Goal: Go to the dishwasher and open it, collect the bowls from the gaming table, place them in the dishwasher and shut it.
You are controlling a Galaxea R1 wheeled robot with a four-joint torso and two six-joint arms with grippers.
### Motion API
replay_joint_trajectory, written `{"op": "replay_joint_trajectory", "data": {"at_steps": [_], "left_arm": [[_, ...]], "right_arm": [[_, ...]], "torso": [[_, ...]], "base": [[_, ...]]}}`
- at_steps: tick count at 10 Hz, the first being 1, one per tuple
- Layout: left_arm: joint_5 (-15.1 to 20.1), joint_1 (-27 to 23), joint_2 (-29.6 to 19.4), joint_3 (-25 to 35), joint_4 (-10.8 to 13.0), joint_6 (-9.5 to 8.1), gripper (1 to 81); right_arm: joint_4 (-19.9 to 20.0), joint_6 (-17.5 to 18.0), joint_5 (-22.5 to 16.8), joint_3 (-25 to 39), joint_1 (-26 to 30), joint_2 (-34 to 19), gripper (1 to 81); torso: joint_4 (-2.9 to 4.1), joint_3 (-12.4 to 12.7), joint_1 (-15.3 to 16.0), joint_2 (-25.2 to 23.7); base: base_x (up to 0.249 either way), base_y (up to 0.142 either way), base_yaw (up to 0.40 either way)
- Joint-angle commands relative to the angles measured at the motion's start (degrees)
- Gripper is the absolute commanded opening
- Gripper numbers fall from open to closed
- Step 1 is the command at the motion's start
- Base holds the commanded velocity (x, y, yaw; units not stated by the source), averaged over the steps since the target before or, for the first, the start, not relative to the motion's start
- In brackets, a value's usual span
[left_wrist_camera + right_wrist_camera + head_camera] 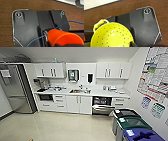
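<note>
While the head view faces the kitchenette, each wrist view has a vessel close to its lens: an orange bowl (pixel 65 38) by the left arm, a yellow perforated bowl (pixel 112 35) with a loop handle by the right. Grip on either: cannot tell, fingers hidden; presumably carried for loading. Brown wood-grain surface (pixel 7 25) lies behind both. Nearest in head view, at 4 o'clock, recycling bins (pixel 132 125) along the wall. Pale floor (pixel 57 127) stretches ahead. Farther, at 1 o'clock, the dishwasher (pixel 102 105) sits under the bench (pixel 105 93), door dropped part-way, dark interior showing, judged ready to receive bowls. Sink (pixel 80 91) at 12 o'clock, refrigerator (pixel 18 89) at 10 o'clock.
</note>
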Motion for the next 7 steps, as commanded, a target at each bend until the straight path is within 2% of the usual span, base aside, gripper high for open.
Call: {"op": "replay_joint_trajectory", "data": {"at_steps": [1, 7], "left_arm": [[2.03, -2.93, -0.29, 0.45, -0.28, 0.01, 1.0], [2.03, -2.93, -0.47, 0.45, -0.46, 0.01, 1.0]], "right_arm": [[-0.79, -0.26, -1.55, 0.35, 3.03, -0.20, 1.0], [-0.87, -0.26, -1.55, 0.35, 3.03, -0.20, 1.0]], "torso": [[0.00, 0.00, 0.00, 0.00], [0.00, 0.00, 0.00, 0.00]], "base": [[0.137, 0.000, 0.000], [0.136, 0.000, 0.000]]}}
